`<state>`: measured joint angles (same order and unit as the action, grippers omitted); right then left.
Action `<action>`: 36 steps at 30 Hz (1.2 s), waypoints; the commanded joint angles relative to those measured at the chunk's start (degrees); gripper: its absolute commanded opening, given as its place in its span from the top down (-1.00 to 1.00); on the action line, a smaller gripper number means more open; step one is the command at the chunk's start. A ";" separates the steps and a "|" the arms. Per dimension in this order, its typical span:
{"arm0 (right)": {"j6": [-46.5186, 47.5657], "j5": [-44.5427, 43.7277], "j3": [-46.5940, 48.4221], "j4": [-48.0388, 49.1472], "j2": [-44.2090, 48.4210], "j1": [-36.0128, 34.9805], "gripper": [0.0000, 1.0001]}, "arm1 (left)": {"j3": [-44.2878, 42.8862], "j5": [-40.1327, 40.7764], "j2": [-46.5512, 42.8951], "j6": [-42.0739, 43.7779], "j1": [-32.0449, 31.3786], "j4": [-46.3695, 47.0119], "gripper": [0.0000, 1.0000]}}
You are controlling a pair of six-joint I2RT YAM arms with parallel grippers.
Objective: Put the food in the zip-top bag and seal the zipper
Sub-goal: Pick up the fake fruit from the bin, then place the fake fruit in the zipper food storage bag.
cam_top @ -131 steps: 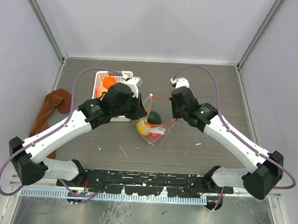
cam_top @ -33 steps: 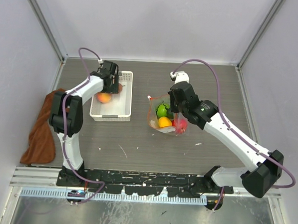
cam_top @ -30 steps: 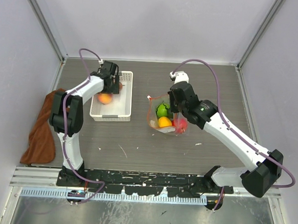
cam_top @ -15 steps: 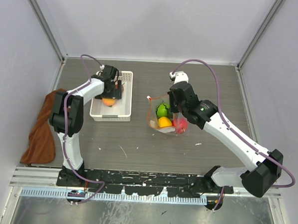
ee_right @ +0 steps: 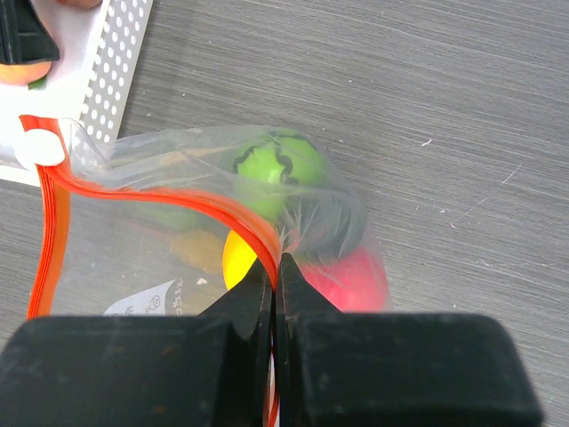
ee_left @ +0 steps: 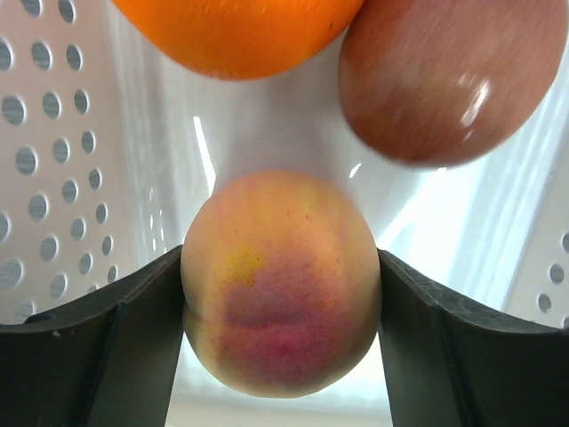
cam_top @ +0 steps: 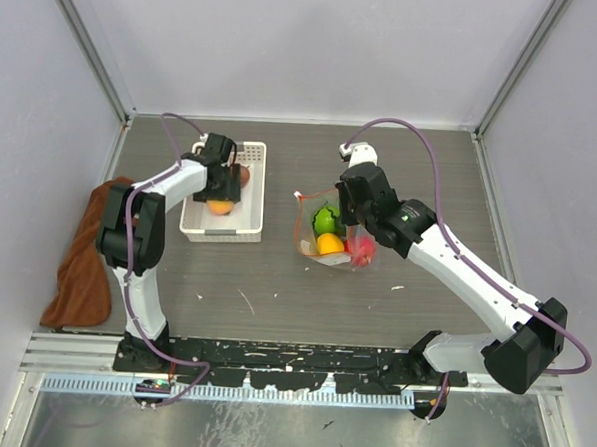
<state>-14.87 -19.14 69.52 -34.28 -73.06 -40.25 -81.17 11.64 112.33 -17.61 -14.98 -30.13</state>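
Pictured: a peach (ee_left: 280, 285) is gripped on both sides by the wide-set fingers of the L gripper (ee_left: 281, 267) inside the white basket (cam_top: 223, 228) toward the tabletop's (cam_top: 275, 282) far-left corner, w/ an orange (ee_left: 240, 31) and a brown fruit (ee_left: 444, 80) lying just beyond. The clear bag (ee_right: 178, 205), mid-tabletop and part-filled, is held up by the R gripper (ee_right: 276, 276), clamped tight on the red zipper (ee_right: 49, 231). The smooth, round peach could be squeezed out on lifting. The neighbours could be nudged. The bag's mouth, pinched at one spot only, could sag & be missed at the drop.
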 commanded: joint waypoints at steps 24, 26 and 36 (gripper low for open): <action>-2.66 1.05 -0.39 2.39 3.30 0.34 0.89 | 16.89 -13.07 -40.76 -4.03 -9.45 9.09 -0.19; -3.31 1.31 -0.49 2.10 3.40 0.32 0.89 | 17.87 -14.75 -43.27 -4.09 -9.89 10.04 -0.19; -4.57 1.53 -1.28 0.88 3.69 0.30 0.89 | 23.57 -23.27 -49.85 -3.35 -17.32 22.10 -0.16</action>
<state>-18.31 -17.89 68.45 -34.74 -71.75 -40.25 -58.37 -6.76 64.42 -21.65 -29.08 -16.97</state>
